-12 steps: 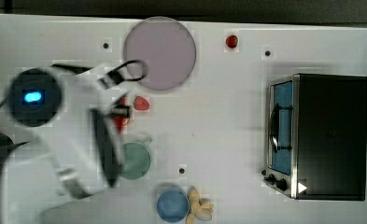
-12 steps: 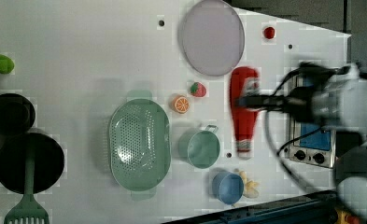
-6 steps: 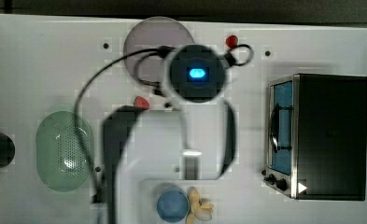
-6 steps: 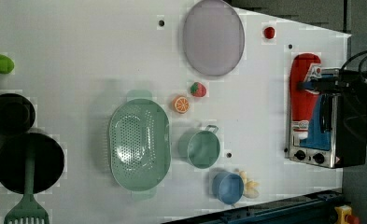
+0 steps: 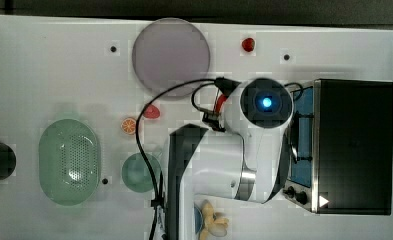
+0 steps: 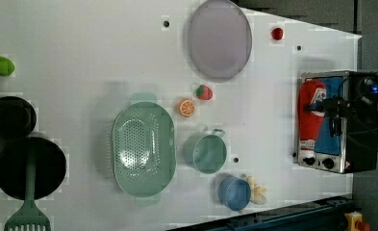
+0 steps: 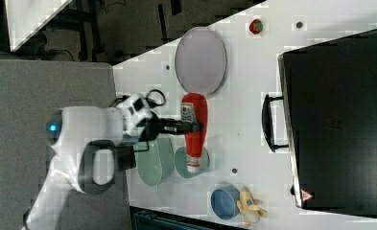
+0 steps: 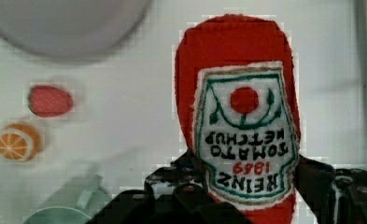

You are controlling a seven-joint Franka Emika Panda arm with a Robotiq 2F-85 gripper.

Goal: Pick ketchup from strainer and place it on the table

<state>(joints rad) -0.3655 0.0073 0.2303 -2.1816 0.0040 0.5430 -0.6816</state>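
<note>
While jaws grip ketchup (image 7: 194, 130) — now farther from strainer (image 6: 144, 148).

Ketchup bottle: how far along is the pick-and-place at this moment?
Done: the strainer is empty, and the ketchup is out of it. In hand: the end effector grips the bottle, carried above the table. Left: lowering it onto the white tabletop and releasing.

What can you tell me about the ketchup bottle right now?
The ketchup bottle is red and soft-looking, with a white label reading Heinz Tomato Ketchup and a pale cap end. The gripper is shut on its middle, holding it lengthwise above the table, out of the strainer.
</note>
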